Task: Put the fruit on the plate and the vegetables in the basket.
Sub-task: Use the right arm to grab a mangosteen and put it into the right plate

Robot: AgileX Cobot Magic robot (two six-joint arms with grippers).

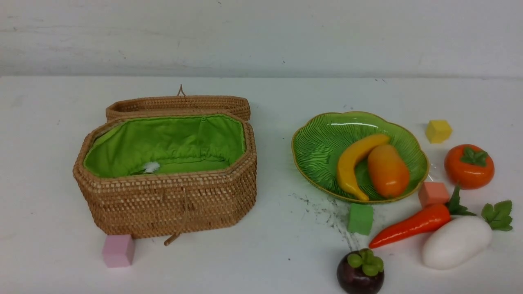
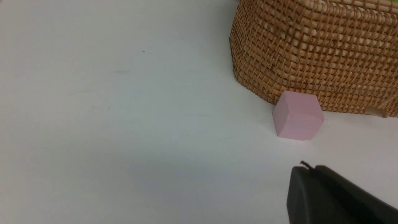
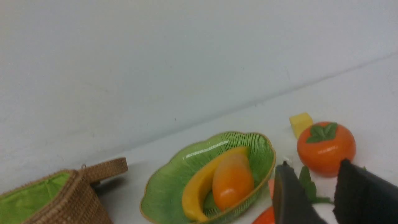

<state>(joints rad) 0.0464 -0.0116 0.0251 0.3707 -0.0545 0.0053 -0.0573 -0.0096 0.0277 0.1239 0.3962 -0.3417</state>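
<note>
The front view shows neither arm. On the white table [image 1: 278, 257] a brown woven wicker basket [image 1: 171, 200] with bright green lining stands open at the left, its lid [image 1: 179, 105] folded back behind. Its near wall hides the floor, and a small white scrap inside cannot be identified. To the right, a glossy green ribbed plate [image 1: 318, 143] holds a yellow banana [image 1: 355, 163] and an orange-yellow mango [image 1: 388, 170], touching side by side. On the table beside the plate lie an orange-red round persimmon [image 1: 468, 166], a long orange-red carrot [image 1: 412, 224] and a white oval radish [image 1: 457, 242]. A dark purple mangosteen [image 1: 360, 275] is cut off by the lower edge.

The left wrist view shows only the left gripper [image 2: 307, 169], its dark fingers together, near a pink cube [image 2: 298, 115] just beside the basket's wall.

The right wrist view shows the right gripper [image 3: 314, 168] with its fingers apart, the persimmon beyond them. The carrot and radish are mostly hidden.
</note>
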